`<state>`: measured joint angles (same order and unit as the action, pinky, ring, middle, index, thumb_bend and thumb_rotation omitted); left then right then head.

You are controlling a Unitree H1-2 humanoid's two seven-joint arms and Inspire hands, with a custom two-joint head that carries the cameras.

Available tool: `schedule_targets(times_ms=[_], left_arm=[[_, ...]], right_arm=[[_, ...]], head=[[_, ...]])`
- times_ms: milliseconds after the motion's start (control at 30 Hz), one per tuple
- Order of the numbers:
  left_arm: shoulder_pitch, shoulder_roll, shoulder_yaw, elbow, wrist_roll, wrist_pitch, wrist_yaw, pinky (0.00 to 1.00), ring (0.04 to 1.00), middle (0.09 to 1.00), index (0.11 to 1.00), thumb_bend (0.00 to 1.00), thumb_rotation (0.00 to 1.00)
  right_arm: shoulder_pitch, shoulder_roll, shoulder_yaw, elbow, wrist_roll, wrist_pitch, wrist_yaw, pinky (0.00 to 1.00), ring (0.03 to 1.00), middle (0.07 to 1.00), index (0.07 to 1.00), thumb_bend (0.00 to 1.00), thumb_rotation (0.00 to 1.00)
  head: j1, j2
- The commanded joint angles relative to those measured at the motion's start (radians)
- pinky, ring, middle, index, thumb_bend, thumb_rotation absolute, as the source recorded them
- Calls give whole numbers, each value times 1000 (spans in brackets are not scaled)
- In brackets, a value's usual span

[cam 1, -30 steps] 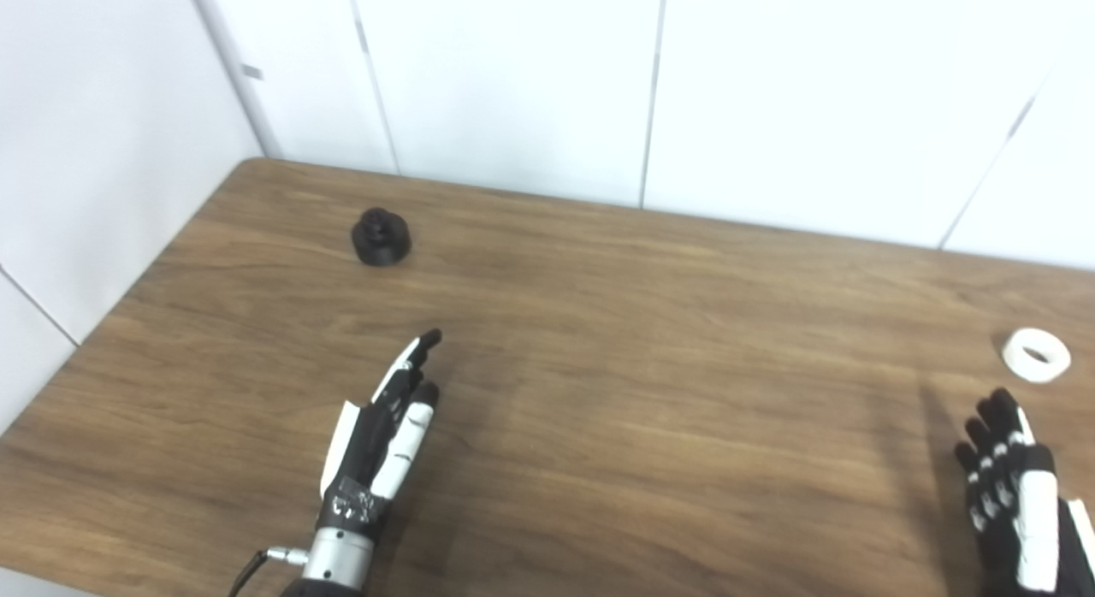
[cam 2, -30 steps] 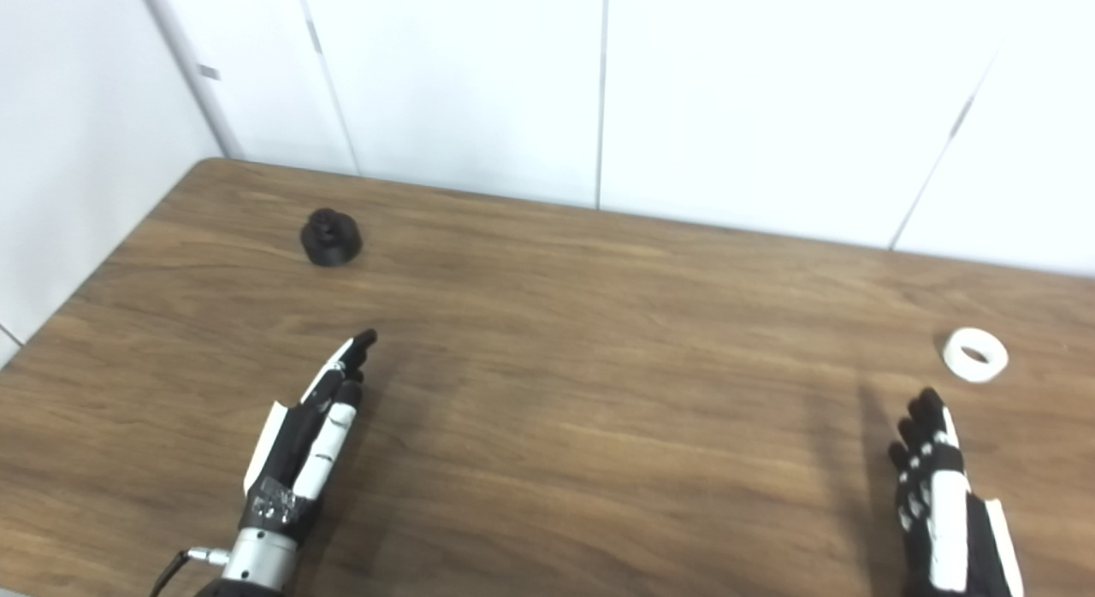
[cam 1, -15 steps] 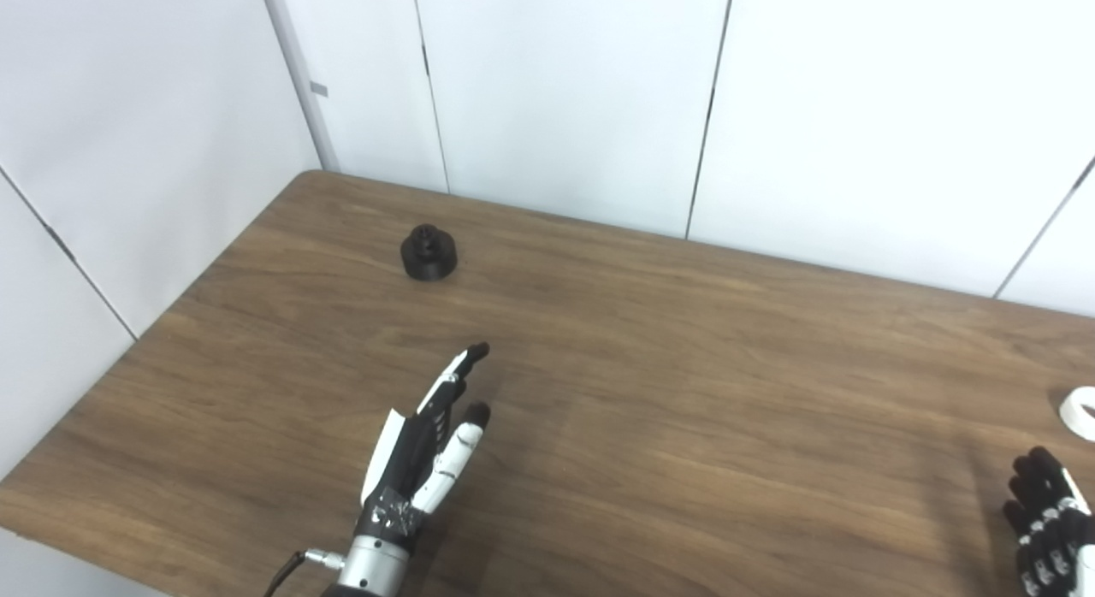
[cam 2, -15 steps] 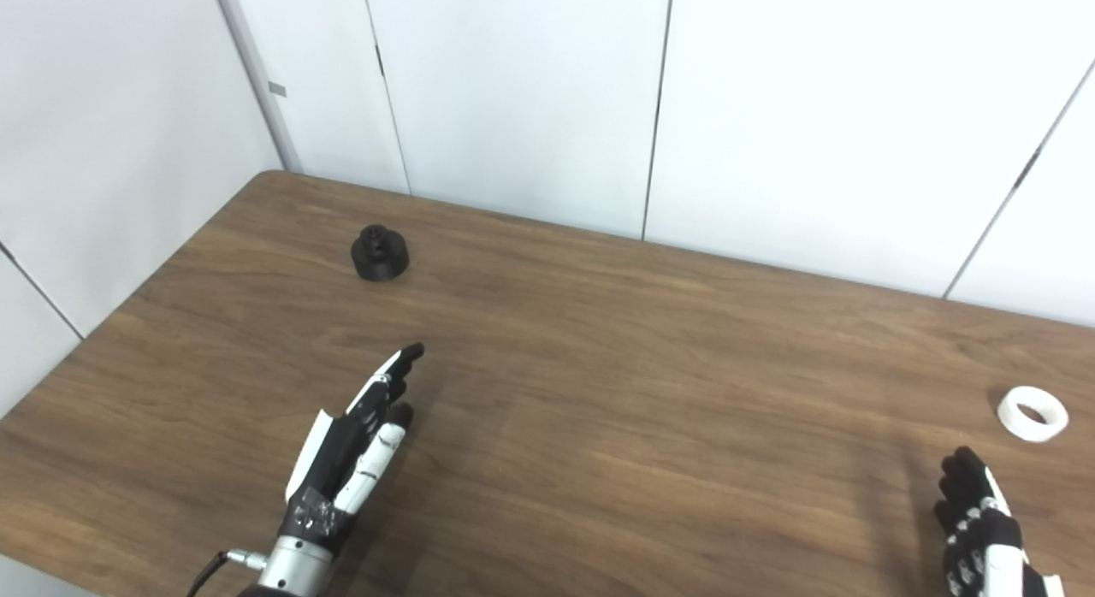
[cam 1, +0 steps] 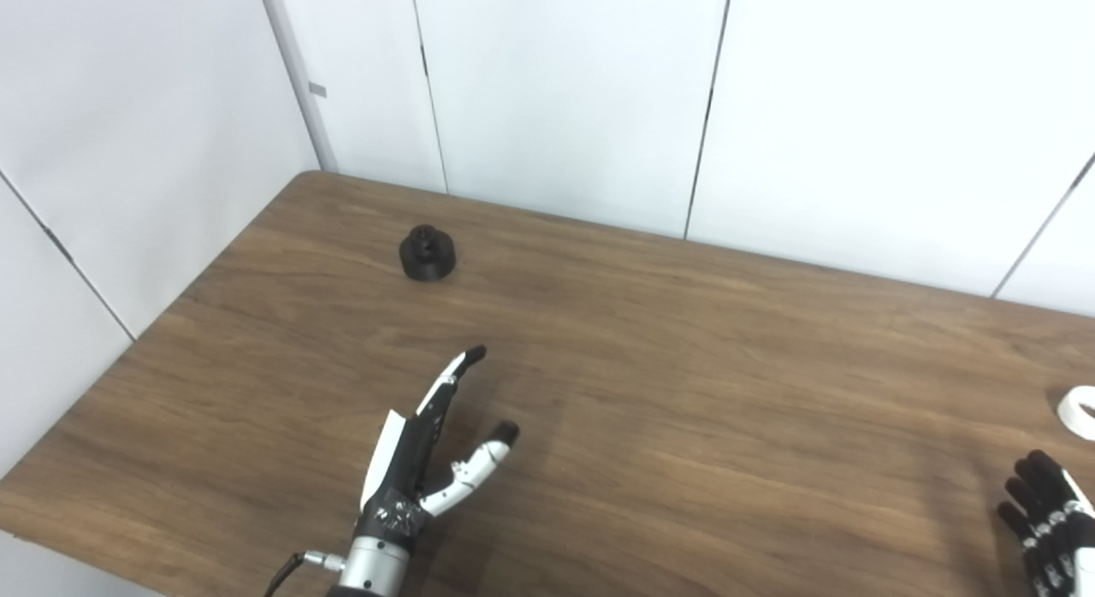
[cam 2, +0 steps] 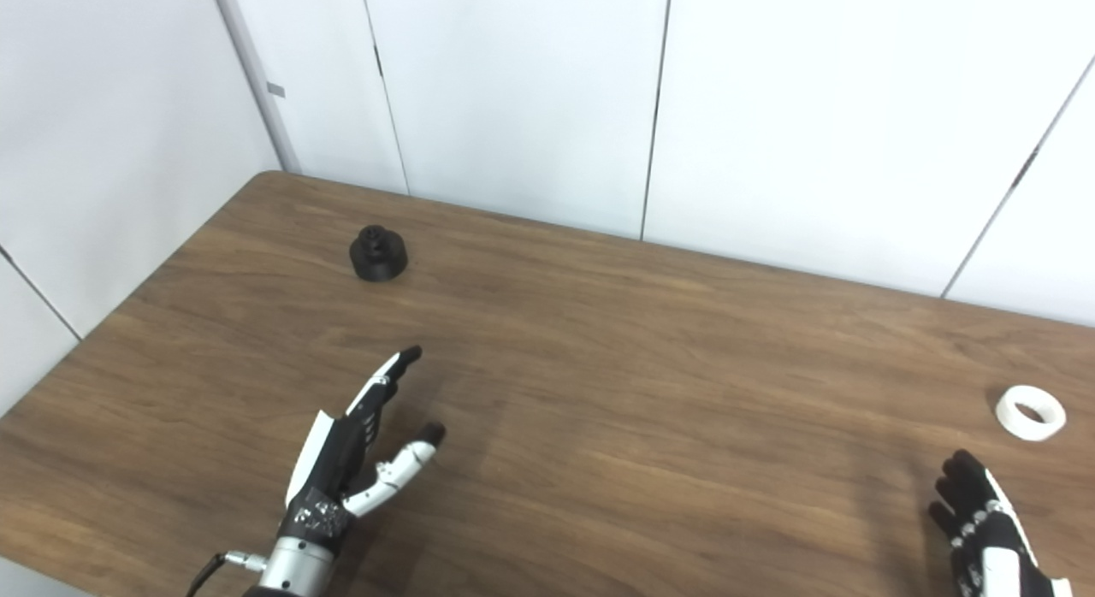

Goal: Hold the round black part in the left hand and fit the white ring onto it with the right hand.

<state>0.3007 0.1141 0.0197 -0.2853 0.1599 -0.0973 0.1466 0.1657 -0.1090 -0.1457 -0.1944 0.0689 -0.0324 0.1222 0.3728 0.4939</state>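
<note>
The left hand (cam 1: 419, 477) hovers low over the tabletop (cam 1: 684, 357), released and holding nothing, fingers stretched forward and the thumb splayed to the side. The round black part (cam 1: 427, 254) sits well ahead of its fingertips, untouched, near the tabletop's far left corner. The right hand (cam 2: 984, 529) enters at the near right edge, also empty with its fingers apart, and the white ring (cam 2: 1031, 412) lies flat just beyond it.

The black part looks like a stiff, light plastic piece, a wide base with a narrower knob on top; taking it around the base would likely leave the knob free for the ring. The ring looks rigid, thin-walled and light, so it may skid if nudged; pinching across its rim seems the safest hold.

Bare wood lies between the left hand and the black part, so the reach is unobstructed. The wall panels (cam 1: 556, 101) stand close behind the part, limiting overshoot.
</note>
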Motion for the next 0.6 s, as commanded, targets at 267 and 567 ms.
schedule_targets(times_ms=[267,567], left_arm=[[-136,38,101,-126,149,181,22,950,944,932,915,890,270],[-280,117,153,-124,280,362,-15,897,918,906,899,928,341]], right_arm=[[39,-3,21,-1,-15,-11,-12,874,925,906,875,631,946],[38,-2,27,4,-27,-10,-21,889,932,911,875,636,952]], head=[[-9,-14],[-11,-19]])
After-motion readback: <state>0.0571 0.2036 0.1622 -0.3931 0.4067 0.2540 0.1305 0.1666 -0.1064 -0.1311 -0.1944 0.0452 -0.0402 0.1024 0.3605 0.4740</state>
